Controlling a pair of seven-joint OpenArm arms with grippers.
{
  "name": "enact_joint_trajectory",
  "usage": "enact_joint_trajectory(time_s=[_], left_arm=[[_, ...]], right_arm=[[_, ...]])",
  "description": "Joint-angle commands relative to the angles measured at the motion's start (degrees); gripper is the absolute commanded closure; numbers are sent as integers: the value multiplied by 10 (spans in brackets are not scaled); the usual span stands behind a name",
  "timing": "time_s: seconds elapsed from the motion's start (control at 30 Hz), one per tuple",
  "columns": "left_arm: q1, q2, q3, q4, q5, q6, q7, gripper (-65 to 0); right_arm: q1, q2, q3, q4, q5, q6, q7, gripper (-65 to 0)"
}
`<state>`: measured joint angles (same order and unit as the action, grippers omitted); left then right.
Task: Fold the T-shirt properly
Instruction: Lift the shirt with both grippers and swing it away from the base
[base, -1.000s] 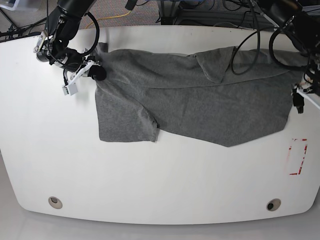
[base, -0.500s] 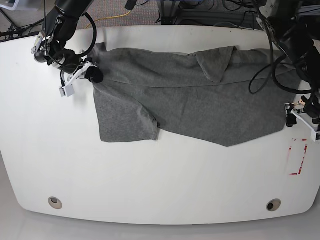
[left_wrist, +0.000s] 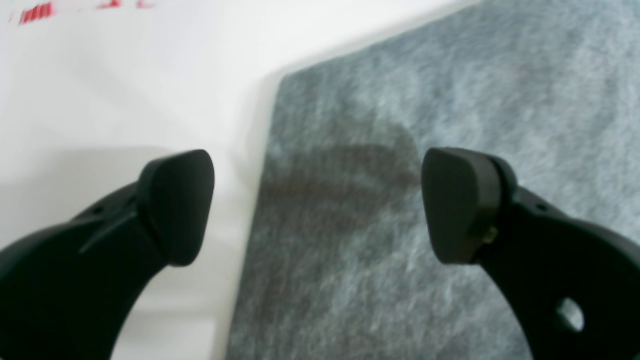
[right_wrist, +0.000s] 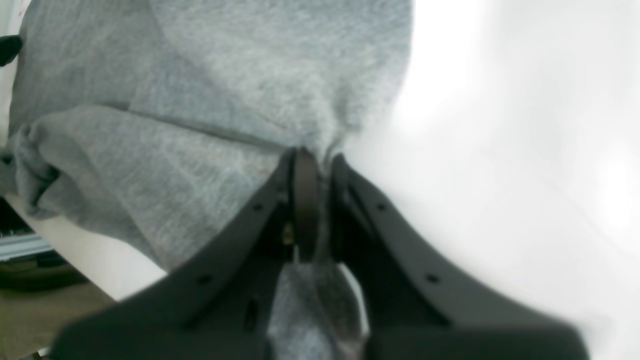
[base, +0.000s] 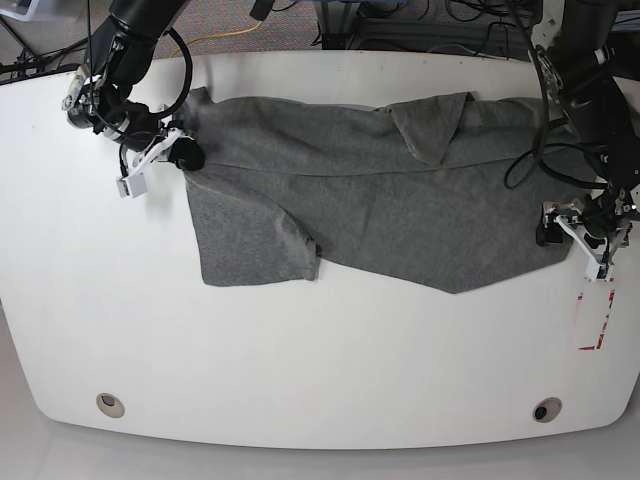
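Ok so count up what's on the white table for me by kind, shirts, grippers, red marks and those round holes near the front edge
T-shirt: 1, grey
Grippers: 2, the right gripper shut on the shirt's edge, the left gripper open at the shirt's other corner
Red tape mark: 1
Round holes in the table: 2, one and another
Total: 6

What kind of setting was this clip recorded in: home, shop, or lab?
Most likely a robotics lab: a bare white table with red tape marks, loose cables behind it, and only a grey T-shirt laid out.
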<state>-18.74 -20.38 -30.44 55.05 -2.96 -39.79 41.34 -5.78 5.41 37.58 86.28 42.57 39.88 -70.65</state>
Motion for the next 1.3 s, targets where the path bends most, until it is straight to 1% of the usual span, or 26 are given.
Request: enact_joint_trajectory(time_s=[0.0, 0.13, 0.2, 0.3, 0.33, 0.43, 0.53, 0.6, 0.63, 0.7, 0.73, 0.83, 0.9, 1.07, 1.27], left_arm=[[-13, -10, 4, 5, -8, -2, -17, -626], [-11, -8, 37, 6, -9, -2, -17, -626], [-10, -8, 40, 6, -9, -2, -13, -622], [-10, -1, 41, 5, -9, -2, -12, -567], [-10, 1, 40, 5, -9, -2, -12, -532], [-10, 4, 40, 5, -6, -2, -12, -460], [-10, 6, 40, 5, -4, -2, -15, -342], [-10, 6, 40, 6, -4, -2, -16, -208], [-10, 6, 40, 6, -4, -2, -16, -128], [-10, 6, 40, 8, -4, -2, -16, -18], [-9, 6, 41, 9, -3, -2, -16, 0], [3, 5, 41, 16, -4, -2, -16, 0], [11, 5, 41, 42, -4, -2, -14, 0], [52, 7, 41, 152, -3, -2, -12, 0], [77, 8, 41, 241, -4, -2, -11, 0]], right_arm=[[6, 7, 2, 10, 13, 1, 11, 0], [6, 7, 4, 10, 13, 1, 12, 0], [6, 6, 4, 10, 13, 1, 12, 0], [6, 6, 5, 10, 13, 1, 15, 0], [6, 7, 5, 10, 13, 1, 19, 0], [6, 8, 5, 10, 13, 1, 23, 0], [6, 12, 4, 10, 13, 1, 25, 0], [6, 24, 2, 10, 13, 1, 34, 0], [6, 28, 2, 10, 13, 1, 42, 0], [6, 35, 2, 10, 13, 1, 51, 0], [6, 41, 1, 10, 13, 1, 55, 0], [6, 53, 1, 11, 13, 1, 57, 0], [13, 62, 1, 11, 13, 1, 57, 0], [26, 88, 1, 11, 14, 1, 57, 0], [49, 93, 1, 55, 14, 1, 57, 0]])
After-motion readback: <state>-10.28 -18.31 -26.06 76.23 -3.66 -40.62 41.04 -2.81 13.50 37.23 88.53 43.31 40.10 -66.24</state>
